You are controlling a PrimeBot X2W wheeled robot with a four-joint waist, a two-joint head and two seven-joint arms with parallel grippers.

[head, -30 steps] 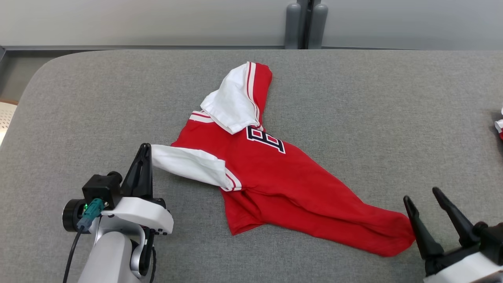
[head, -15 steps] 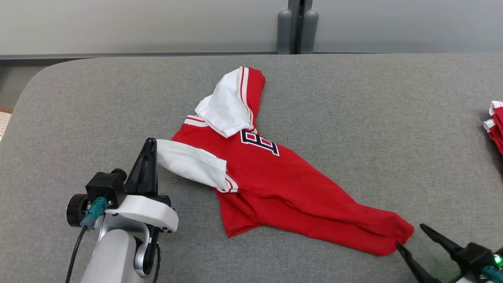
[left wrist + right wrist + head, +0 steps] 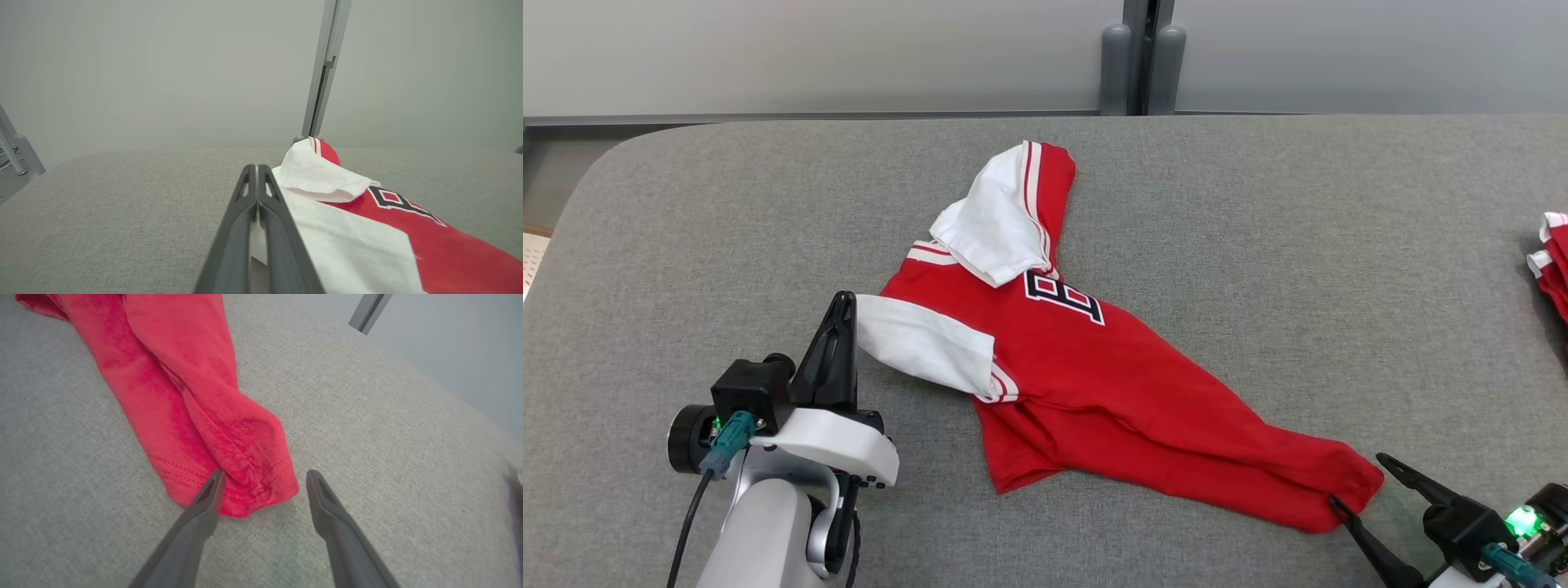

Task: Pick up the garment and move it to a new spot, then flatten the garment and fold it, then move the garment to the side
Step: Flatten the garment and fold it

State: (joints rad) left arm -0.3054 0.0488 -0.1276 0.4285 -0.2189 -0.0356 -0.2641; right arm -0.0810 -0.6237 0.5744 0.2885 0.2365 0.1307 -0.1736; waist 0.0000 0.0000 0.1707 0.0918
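Left claw (image 3: 843,300): pinched shut on the cuff of the near white sleeve (image 3: 923,345). In the left wrist view I can see white cloth between the 2 fingers.
Garment (image 3: 1111,392): a red jersey with 2 white sleeves. It lies crumpled and slantwise mid-way across the grey surface (image 3: 1258,229), collar end to the left and hem trailing to the lower right.
Far sleeve (image 3: 992,220): flopped over the chest.
Handling: I judge it light, limp and not slippery. It will sag and drag, so 1 pinch only stretches it. I'd hold it at 2 well-apart points, cuff and hem, on the stitched edges.
Writing: 1 navy, white-edged letter (image 3: 1066,296) that reads like a B. Anything more is under the folded sleeve.
Hem corner (image 3: 245,490): bunched in several layers. Catching all of them could hinder flattening.
Right claw (image 3: 1357,480): spread wide and holding nothing, with 1 fingertip at the hem and the other over bare surface.
Far right: a second red-and-white bundle (image 3: 1553,261), well apart.
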